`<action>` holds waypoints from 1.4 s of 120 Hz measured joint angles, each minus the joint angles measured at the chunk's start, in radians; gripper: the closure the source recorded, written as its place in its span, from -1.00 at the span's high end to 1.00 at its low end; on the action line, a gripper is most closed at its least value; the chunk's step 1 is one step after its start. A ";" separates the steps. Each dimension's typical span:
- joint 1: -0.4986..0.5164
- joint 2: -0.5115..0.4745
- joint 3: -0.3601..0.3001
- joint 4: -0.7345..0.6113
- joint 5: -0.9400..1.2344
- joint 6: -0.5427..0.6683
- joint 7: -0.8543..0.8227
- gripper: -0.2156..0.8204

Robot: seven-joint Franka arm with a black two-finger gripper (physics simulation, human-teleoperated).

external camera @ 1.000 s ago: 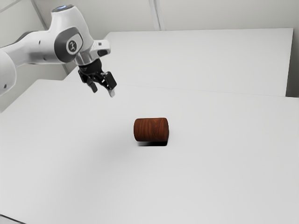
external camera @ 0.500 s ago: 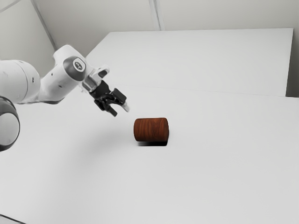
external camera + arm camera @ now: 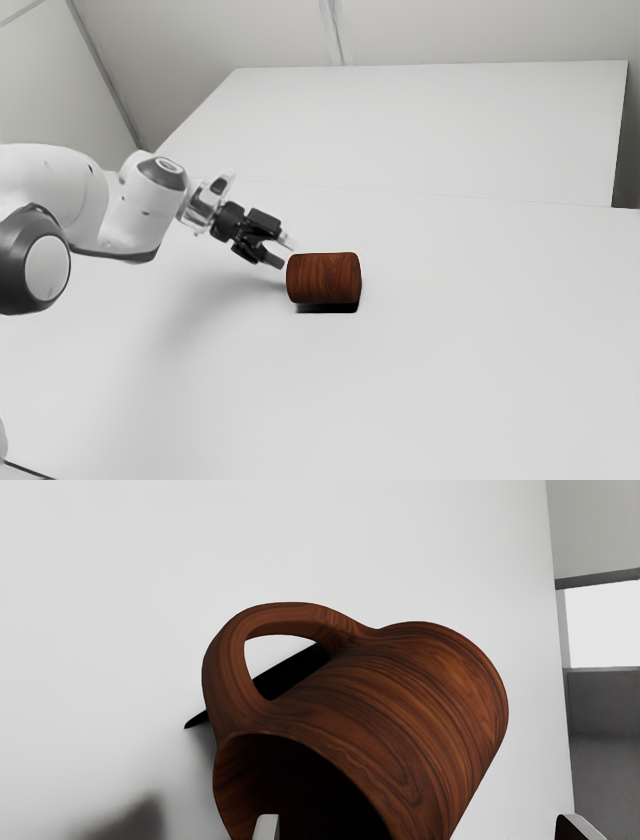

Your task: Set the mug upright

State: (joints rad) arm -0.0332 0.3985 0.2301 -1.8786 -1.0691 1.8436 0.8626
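Lying on a white table (image 3: 450, 390), pale walls (image 3: 210, 35) beyond, the mug (image 3: 324, 278) faces a pincer (image 3: 284, 254) spread wide.

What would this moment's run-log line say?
mug: on its side, on table | gripper: open, near mug's mouth | grasp: none | upright: no

The mug (image 3: 400, 705) blocks the way straight ahead of my gripper (image 3: 284, 253), though its hollow mouth (image 3: 305, 790) faces me with room inside. Its handle (image 3: 224, 680) juts out on one side; past that, and on the mug's other side, I'd pass freely over bare table (image 3: 110, 605).
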 joint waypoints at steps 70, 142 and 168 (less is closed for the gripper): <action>-0.007 0.001 0.000 -0.095 -0.180 -0.017 0.175 0.58; -0.012 -0.009 -0.032 -0.121 -0.297 -0.011 0.246 0.34; -0.012 -0.015 -0.033 -0.121 -0.307 -0.011 0.259 -0.51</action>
State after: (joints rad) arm -0.0448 0.3833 0.1971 -1.9991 -1.3765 1.8324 1.1216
